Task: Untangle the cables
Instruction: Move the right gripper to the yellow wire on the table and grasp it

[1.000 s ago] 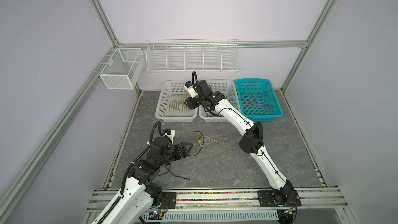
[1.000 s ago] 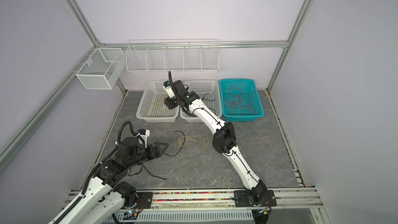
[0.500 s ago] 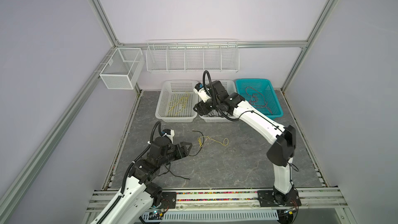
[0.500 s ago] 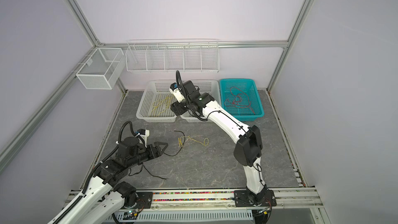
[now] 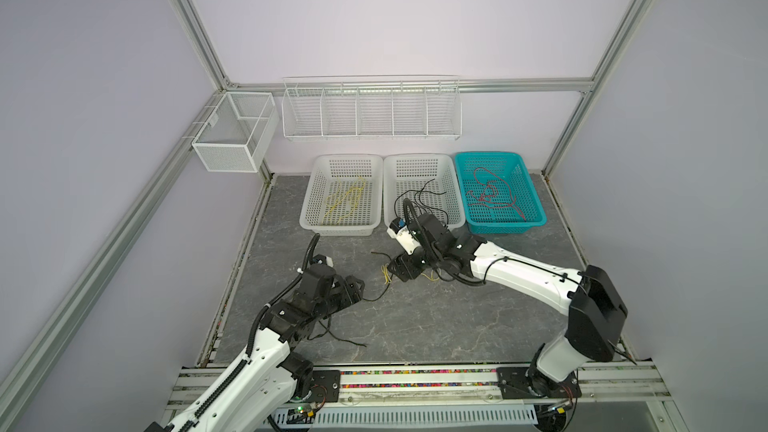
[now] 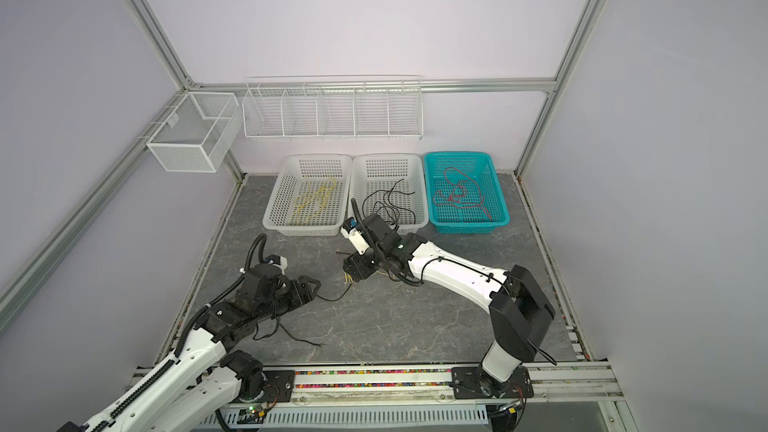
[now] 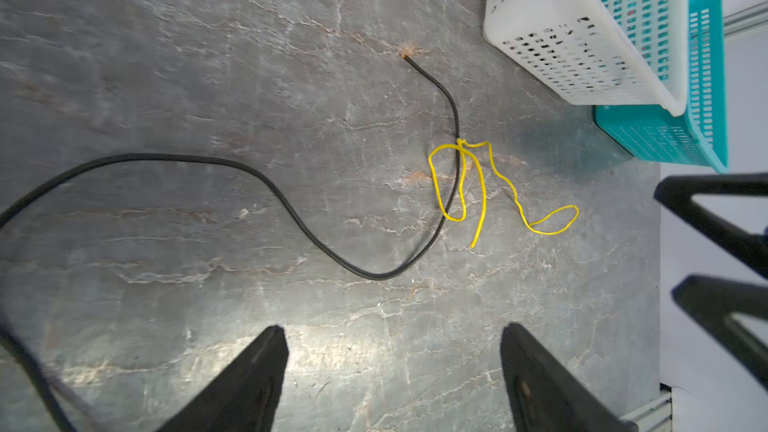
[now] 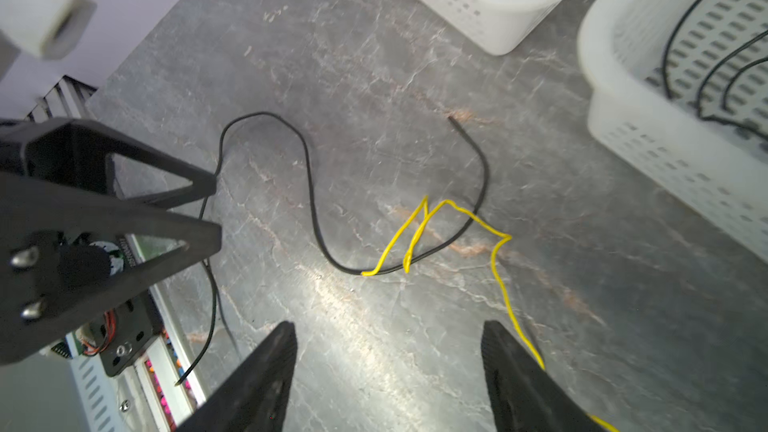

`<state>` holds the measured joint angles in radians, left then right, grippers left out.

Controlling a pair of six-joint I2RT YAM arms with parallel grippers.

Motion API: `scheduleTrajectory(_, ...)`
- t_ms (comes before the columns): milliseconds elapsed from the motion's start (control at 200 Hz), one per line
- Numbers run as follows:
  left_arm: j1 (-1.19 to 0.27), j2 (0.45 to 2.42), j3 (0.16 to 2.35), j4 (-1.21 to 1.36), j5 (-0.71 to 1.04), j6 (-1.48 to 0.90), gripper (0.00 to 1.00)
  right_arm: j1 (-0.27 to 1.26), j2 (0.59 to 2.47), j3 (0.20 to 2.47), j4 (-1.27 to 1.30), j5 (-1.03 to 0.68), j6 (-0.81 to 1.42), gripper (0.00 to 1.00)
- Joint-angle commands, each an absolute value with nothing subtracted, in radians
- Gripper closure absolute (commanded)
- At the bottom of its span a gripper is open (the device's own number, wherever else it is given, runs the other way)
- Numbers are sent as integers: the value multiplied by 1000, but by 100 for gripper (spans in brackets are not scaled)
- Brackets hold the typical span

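The right gripper (image 8: 386, 326) hangs low over the grey table (image 5: 436, 326), just in front of the middle white basket (image 5: 417, 157). Its jaws are spread wide with nothing between them. The left gripper (image 7: 392, 328) is spread and empty too. It sits low near the front left of the table and points towards the right one, close to it but apart.

Between the two lie the loose cables (image 7: 458, 141), one black cable (image 7: 291, 209) and one yellow cable (image 7: 482, 184). The black cable runs in a long curve from the left gripper's side, past its fingertips, to a free end nearer the baskets. The yellow cable is looped round it close to that end and seems knotted there. Its far part trails under the right gripper. In the right wrist view it passes just beside one finger (image 8: 515, 380), and whether it touches that finger is hard to tell.

Three baskets stand side by side along the back of the table. The left white basket (image 5: 349, 156) holds yellow cables (image 5: 349, 199). The middle white basket holds black cables (image 5: 422, 197). The teal basket (image 5: 488, 154) holds red cables (image 5: 486, 197).
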<state>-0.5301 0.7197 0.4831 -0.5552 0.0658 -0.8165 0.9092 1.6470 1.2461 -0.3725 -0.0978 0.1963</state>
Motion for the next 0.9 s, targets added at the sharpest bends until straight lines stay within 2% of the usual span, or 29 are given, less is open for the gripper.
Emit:
scheduleTrajectory(0,-529,692,471,-592,-13,-854,18,936,1698,1237,-290,-79,254,29)
scheduleTrajectory(370,-529,655,461,-635,-60,-852,19,946,1909,1351,-332,-9,297,40)
scheduleTrajectory(665,-528,651,445,-624,-63,-844,19,942,1982,1390,-338,1,298,70)
scheduleTrajectory(810,-528,650,435,-615,-63,-846,19,942,1999,1397,-345,-6,296,76)
scheduleTrajectory(895,-529,652,429,-611,-64,-845,19,942,2005,1399,-350,-10,295,84)
